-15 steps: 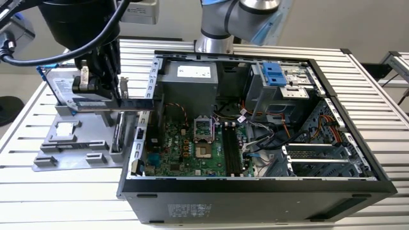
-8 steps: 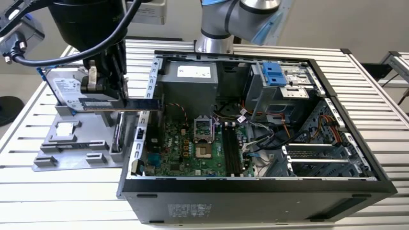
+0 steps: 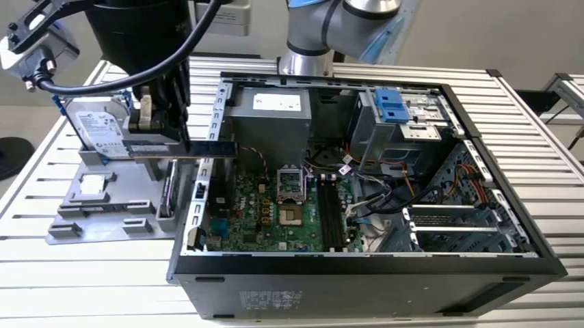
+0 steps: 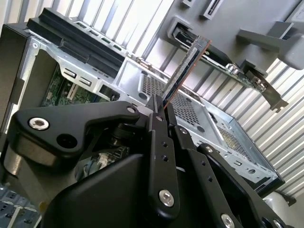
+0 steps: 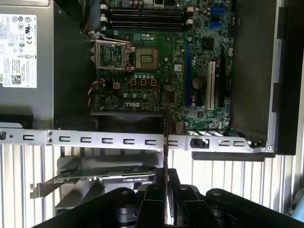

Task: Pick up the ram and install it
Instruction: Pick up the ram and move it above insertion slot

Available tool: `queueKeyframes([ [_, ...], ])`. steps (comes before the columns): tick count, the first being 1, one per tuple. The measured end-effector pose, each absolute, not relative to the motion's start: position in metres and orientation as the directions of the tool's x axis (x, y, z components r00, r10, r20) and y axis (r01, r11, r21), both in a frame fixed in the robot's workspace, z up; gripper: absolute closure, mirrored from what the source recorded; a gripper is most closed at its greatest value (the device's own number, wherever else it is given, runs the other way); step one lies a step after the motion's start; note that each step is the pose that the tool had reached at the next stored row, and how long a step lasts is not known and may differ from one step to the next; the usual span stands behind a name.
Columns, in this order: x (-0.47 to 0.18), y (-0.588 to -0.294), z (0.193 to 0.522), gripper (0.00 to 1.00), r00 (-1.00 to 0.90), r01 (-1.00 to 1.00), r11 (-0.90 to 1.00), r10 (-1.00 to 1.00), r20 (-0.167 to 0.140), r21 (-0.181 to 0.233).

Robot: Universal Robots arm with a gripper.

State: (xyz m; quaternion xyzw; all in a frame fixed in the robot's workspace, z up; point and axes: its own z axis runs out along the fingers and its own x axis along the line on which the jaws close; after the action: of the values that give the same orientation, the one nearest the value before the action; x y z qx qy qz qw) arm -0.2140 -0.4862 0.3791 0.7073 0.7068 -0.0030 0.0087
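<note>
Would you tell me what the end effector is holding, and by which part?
The end effector holds the memory stick by its middle; the rest sticks out free.

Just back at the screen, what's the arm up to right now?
The gripper is shut on the ram, holding it by its middle and level, over the open case's wall on the exterior view's left. The slots on the motherboard look empty, so the ram is picked up but not installed.
</note>
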Motion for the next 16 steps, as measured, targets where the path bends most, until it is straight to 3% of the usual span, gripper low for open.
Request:
queueKeyframes([
  [16, -0.19, -0.486, 0.379, 1.0, 0.001, 1.0, -0.001, 1.0, -0.017, 0.008],
])
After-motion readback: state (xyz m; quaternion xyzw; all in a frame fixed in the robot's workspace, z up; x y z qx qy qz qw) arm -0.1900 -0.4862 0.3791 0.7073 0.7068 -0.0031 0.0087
